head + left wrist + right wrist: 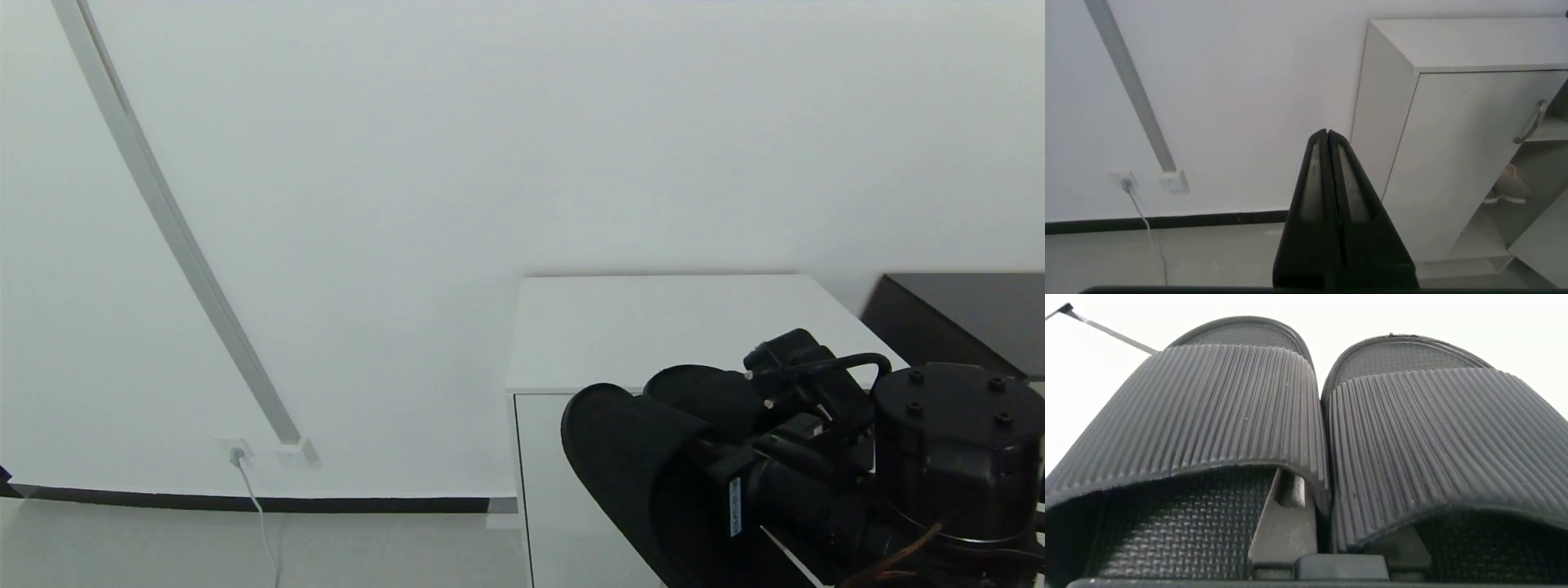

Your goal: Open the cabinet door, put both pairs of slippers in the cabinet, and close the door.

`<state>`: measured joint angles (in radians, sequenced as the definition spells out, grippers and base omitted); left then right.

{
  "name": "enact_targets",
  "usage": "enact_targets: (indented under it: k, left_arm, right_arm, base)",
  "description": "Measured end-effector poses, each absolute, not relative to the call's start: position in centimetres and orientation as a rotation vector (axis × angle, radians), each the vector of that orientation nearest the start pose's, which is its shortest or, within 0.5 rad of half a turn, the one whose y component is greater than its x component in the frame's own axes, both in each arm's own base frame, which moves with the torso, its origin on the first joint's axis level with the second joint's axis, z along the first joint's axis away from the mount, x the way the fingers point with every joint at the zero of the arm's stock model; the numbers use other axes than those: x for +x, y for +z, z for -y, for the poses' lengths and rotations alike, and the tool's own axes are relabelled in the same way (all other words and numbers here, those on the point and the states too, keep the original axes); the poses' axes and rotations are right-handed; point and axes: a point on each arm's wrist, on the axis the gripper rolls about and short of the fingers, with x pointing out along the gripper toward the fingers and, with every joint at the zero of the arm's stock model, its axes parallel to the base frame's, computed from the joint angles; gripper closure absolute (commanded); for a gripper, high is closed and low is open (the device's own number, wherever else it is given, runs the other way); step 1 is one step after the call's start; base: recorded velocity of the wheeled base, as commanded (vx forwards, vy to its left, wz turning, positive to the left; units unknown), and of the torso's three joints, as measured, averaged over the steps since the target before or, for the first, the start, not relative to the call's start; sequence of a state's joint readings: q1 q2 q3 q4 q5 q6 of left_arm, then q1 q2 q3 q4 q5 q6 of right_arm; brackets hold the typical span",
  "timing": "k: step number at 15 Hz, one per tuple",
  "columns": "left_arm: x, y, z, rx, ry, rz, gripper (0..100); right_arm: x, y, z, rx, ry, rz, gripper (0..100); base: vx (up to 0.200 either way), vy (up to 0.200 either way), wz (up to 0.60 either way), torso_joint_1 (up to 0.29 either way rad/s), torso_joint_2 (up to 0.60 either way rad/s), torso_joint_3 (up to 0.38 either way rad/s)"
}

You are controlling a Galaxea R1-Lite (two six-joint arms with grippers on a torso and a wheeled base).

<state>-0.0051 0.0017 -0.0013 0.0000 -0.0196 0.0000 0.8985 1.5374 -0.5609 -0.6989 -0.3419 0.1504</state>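
The pair of dark ribbed slippers (1241, 408) sits side by side in the right gripper (1339, 527). The gripper is clamped on them from behind, with one finger (1284, 518) reaching in under the strap of one slipper beside the seam where the two meet. The head view shows the pair held clear of the floor (163, 547), in front of the white cabinet (653, 327), just below the front edge of its top and towards its left side.

The cabinet stands on the floor with its back against the wall (408, 163). In the left wrist view its front panel carries a metal handle (1531, 122). Past the handle the inside lies open, and below an upper shelf (1545, 132) a pale slipper (1512, 186) rests inside.

The left gripper (1327, 196) has its fingers pressed flat together with nothing between them. It is off the cabinet's left side and pointed at the wall.

A grey conduit strip (163, 204) runs down the wall to a small box next to a wall outlet (235, 449). From the outlet a cable (263, 514) drops past the dark baseboard (245, 500) to the floor. A dark piece of furniture (963, 314) stands just beside the cabinet's right edge.
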Motion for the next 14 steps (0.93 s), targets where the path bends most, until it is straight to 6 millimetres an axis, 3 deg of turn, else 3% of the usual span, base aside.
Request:
enact_targets:
  k: [14]
  left_arm:
    - [-2.28, 7.59, 0.04, 0.000, -0.024, 0.000, 100]
  right_arm:
    - [15.99, 16.69, -18.88, -0.024, 0.532, -0.278, 100]
  base:
    - [0.000, -0.200, 0.00, 0.004, 0.00, 0.001]
